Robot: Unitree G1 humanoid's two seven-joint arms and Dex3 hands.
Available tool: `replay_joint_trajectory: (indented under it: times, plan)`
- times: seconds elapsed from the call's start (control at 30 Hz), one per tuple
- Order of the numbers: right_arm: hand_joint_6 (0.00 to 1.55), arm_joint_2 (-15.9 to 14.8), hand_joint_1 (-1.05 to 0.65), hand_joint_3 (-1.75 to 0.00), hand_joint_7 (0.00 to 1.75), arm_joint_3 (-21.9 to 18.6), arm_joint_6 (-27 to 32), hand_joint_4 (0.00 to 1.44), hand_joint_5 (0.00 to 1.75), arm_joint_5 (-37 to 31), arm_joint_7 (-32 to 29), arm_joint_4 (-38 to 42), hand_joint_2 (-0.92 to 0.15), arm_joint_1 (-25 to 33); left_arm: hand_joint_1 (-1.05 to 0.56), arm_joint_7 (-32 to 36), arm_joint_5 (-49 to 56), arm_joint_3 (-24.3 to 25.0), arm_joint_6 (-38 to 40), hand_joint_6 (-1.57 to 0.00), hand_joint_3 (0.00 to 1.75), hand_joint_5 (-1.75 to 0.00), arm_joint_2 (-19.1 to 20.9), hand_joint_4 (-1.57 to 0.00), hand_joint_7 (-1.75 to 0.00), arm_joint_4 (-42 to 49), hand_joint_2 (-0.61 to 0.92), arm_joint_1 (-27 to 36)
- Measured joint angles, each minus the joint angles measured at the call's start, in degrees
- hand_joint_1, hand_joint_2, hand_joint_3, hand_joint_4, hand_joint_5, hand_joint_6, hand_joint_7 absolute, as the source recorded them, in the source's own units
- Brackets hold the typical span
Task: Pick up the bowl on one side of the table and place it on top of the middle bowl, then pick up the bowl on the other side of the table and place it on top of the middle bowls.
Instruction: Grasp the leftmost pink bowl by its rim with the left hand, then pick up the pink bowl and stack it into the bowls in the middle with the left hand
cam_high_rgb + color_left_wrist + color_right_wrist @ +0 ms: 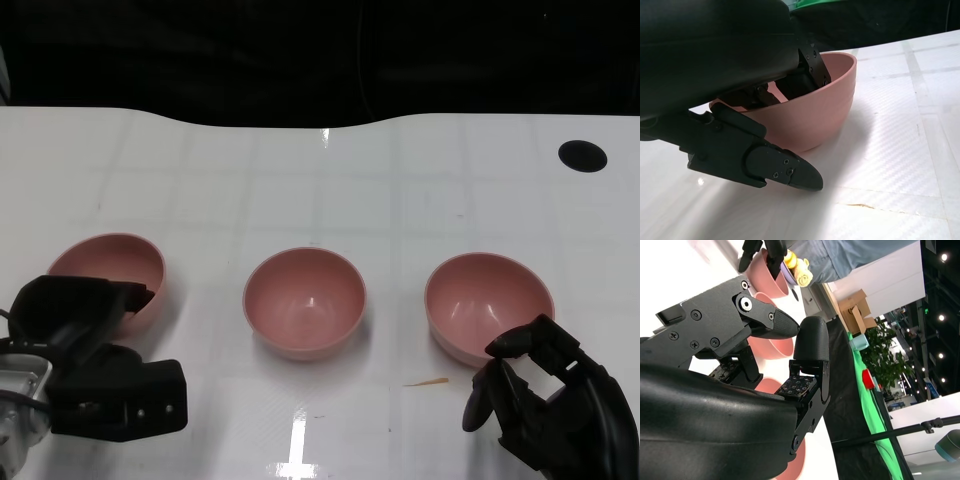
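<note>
Three pink bowls stand in a row on the white table point(400, 200): the left bowl point(100, 262), the middle bowl point(305, 300) and the right bowl point(488, 305). My left hand point(85, 345) is at the left bowl's near rim. In the left wrist view its fingers point(800, 82) reach inside that bowl point(810, 115) and its thumb point(775, 170) lies outside the wall; whether they pinch it is unclear. My right hand point(550, 400) sits just in front of the right bowl, fingers nearly closed and holding nothing, one fingertip close to the near wall. The right wrist view shows its fingers point(807, 360) with nothing between them.
A round black hole point(582, 155) lies at the table's far right. A small orange streak point(428, 382) marks the surface in front of the right bowl. The table's far edge meets a dark backdrop. A person's grey-blue clothing point(850, 255) shows beyond the left bowl.
</note>
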Motion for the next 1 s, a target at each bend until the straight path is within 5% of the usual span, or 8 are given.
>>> replay_joint_trajectory:
  times: [0.1,0.2,0.23,0.3,0.47,0.53,0.67,1.0]
  plan:
    - [0.71,0.0,-0.13,-0.94,1.4,0.0,0.0,0.87,1.63,0.0,0.0,0.0,-0.64,0.0,-0.2,0.6,-0.5,-0.2,-0.2,-1.02,0.02,-0.15,-0.4,-1.08,-0.07,1.4,0.9,-0.7]
    - [0.71,-0.2,-0.13,-0.94,1.4,0.0,0.1,0.87,1.62,0.0,0.0,-0.2,-0.64,0.1,-0.17,0.6,-2.1,0.0,-0.6,-1.06,0.01,-0.16,-0.8,-1.13,-0.07,2.5,0.89,-1.5]
    - [0.71,-0.2,-0.13,-0.94,1.4,0.0,0.1,0.88,1.63,0.0,0.0,-0.2,-0.63,0.1,-0.11,0.6,-2.5,0.0,-0.7,-1.09,0.0,-0.81,-1.0,-0.98,-0.33,3.0,0.89,-1.7]
    - [0.71,-0.2,-0.13,-0.93,1.4,0.0,0.1,0.88,1.63,0.0,0.0,-0.1,-0.63,0.1,-0.08,0.2,-3.5,0.2,-0.7,-0.94,0.01,-1.27,-1.3,-0.81,-0.76,3.8,0.9,-2.5]
    - [0.72,-0.1,-0.12,-0.93,1.39,0.0,0.1,0.89,1.61,0.0,0.0,-0.2,-0.63,0.1,-0.07,-0.9,-5.1,0.3,-1.8,-0.83,0.03,-1.38,-1.2,-0.78,-0.99,4.1,0.92,-3.3]
    - [0.72,-0.1,-0.13,-0.93,1.39,0.0,0.1,0.89,1.61,0.0,0.0,-0.2,-0.63,0.1,-0.06,-1.5,-6.4,0.6,-2.7,-0.6,0.18,-1.67,-0.9,-0.65,-1.47,3.6,0.92,-3.2]
    - [0.72,-0.2,-0.13,-0.94,1.39,0.0,0.1,0.88,1.61,0.0,0.0,-0.2,-0.64,0.2,-0.05,-3.5,-8.5,1.6,-4.4,-0.5,0.27,-1.74,0.0,-0.64,-1.71,0.9,0.92,-1.6]
    - [0.71,-0.2,-0.11,-0.94,1.39,-0.1,0.2,0.86,1.64,0.1,0.1,-0.3,-0.65,0.4,0.01,-11.2,-10.3,5.1,-6.5,-0.61,0.34,-1.75,5.3,-0.72,-1.75,-17.5,0.9,3.0]
